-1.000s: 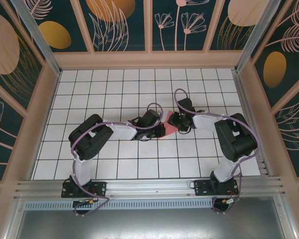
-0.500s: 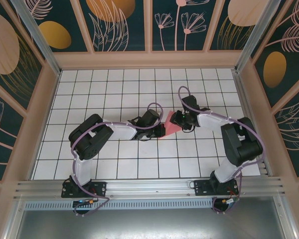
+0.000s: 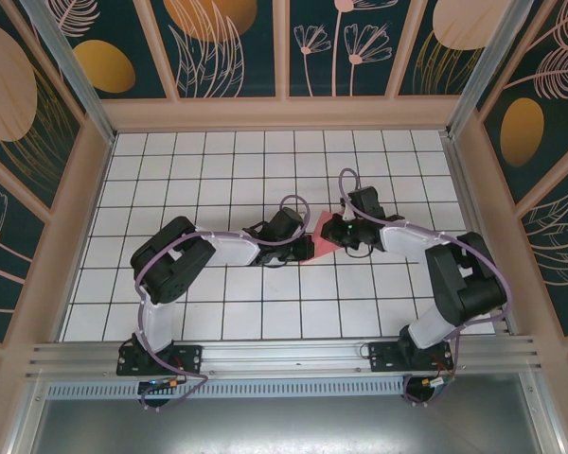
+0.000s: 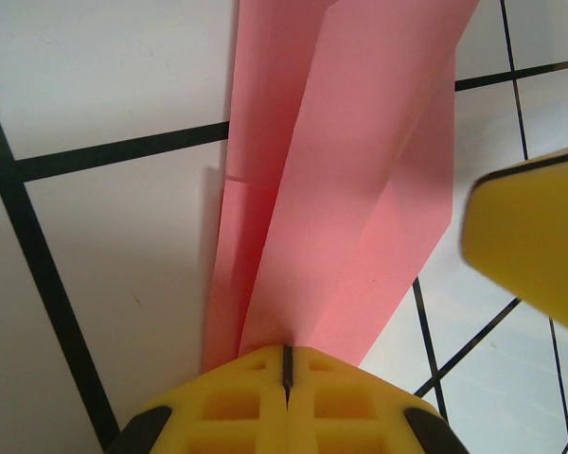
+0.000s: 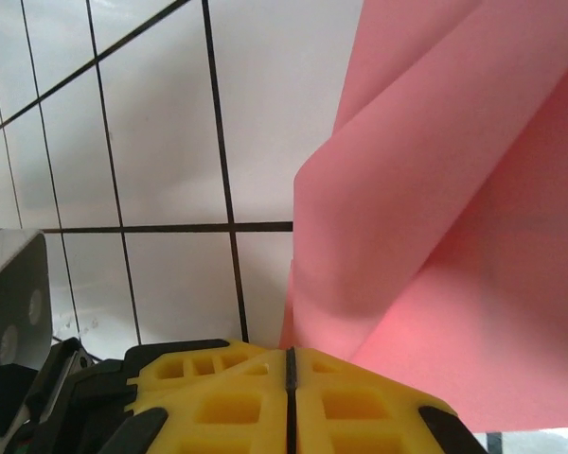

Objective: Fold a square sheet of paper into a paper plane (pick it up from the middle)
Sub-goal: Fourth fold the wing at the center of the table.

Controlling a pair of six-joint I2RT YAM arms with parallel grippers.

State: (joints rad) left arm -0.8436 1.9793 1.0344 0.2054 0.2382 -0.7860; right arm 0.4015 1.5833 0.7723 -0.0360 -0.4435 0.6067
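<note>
The sheet of paper (image 4: 341, 189) is pink-red and already folded into a long narrow shape. From the left wrist it runs straight ahead from the tips of the left pincer (image 4: 286, 355), with several layers lying one over another and sharp creases along its length. The left pincer is clenched on the near end of it, with the two yellow pads pressed together. To the right of this pincer, just beside the right edge of the paper, one yellow finger (image 4: 530, 236) of the other arm is seen. From the right wrist, the paper (image 5: 454, 236) rises ahead and to the right of the right pincer (image 5: 290, 355) as a smooth curved fold. This pincer is also clenched, and the lower corner of the paper seems to meet its seam, but it is raised beside the paper and does not grasp it. From above, the left pincer (image 3: 305, 248) and the right pincer (image 3: 333, 230) face each other closely, and only a small pink piece (image 3: 322, 238) shows between them. The white tiled table (image 3: 218, 170) lies open behind and on the outer side of each pincer, and the walls are well apart from both. Compared with one second ago, the right pincer has closed its jaws, and its elbow has swung outward to the right. The left arm has kept its pose.
</note>
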